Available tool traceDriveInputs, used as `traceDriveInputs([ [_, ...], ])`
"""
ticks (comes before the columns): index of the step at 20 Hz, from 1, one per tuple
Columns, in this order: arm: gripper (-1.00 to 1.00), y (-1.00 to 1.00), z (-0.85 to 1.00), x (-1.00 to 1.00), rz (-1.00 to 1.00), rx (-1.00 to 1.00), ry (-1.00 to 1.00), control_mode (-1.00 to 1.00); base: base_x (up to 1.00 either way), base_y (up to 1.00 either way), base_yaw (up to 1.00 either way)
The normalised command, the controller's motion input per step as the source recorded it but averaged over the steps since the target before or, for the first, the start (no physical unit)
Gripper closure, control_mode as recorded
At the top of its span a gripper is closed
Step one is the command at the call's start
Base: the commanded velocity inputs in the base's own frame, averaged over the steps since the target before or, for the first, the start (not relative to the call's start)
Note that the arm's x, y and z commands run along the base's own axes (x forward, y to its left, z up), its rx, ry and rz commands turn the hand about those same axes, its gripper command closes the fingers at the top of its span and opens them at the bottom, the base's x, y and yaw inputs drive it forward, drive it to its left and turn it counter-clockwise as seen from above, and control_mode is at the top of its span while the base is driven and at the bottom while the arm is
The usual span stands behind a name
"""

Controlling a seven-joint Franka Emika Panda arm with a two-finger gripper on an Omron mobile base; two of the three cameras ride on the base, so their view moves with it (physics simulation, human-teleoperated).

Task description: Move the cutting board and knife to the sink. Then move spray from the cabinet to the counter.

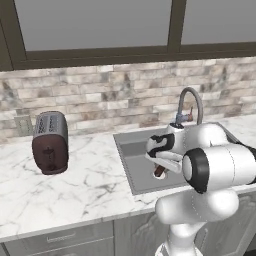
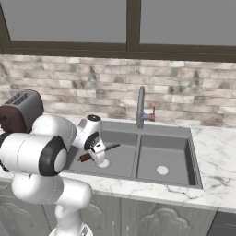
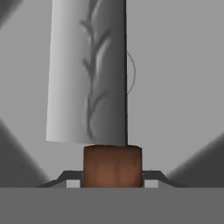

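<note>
One arm, one knife, and the sink right below. From the left base view, the end effector (image 1: 161, 167) hangs over the left basin of the grey steel sink (image 1: 131, 167), with a reddish-brown stub of the knife (image 1: 160, 171) handle poking down beneath it; the basin floor lies under the hand, so the coming move looks like a short lowering and a release. A dark red, metal-topped toaster (image 1: 49, 142) stands well apart on the veined white marble counter (image 1: 75, 195).

From the right base view, the end effector (image 2: 94, 155) is pinching the knife (image 2: 98, 152) by its handle, the long axis running nearly level across the left basin, blade end pointing toward the divider and the curved grey faucet (image 2: 141, 108). It seems clear of the sink (image 2: 162, 152) floor.

From the hand view, the broad grey blade of the knife (image 3: 89, 74) runs straight away from the end effector (image 3: 112, 181), matte with a leafy etching. The wood-grained handle sits clamped between both fingertips (image 3: 151, 178), with plain grey basin behind.
</note>
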Motion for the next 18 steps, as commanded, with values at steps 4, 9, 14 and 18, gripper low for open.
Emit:
traceDriveInputs([
  [4, 1.0, 0.0, -0.19, 0.49, 0.0, 0.0, 0.09, -1.0, 0.0, 0.0, 0.0],
  [9, 1.0, 0.0, -0.3, 0.33, 0.0, 0.0, 0.03, -1.0, 0.0, 0.0, 0.0],
  [14, 1.0, 0.0, -0.37, 0.23, 0.0, 0.0, 0.0, -1.0, 0.0, 0.0, 0.0],
  [18, 1.0, -0.04, -0.21, 0.13, -0.02, 0.01, 0.0, -1.0, 0.0, 0.0, 0.0],
])
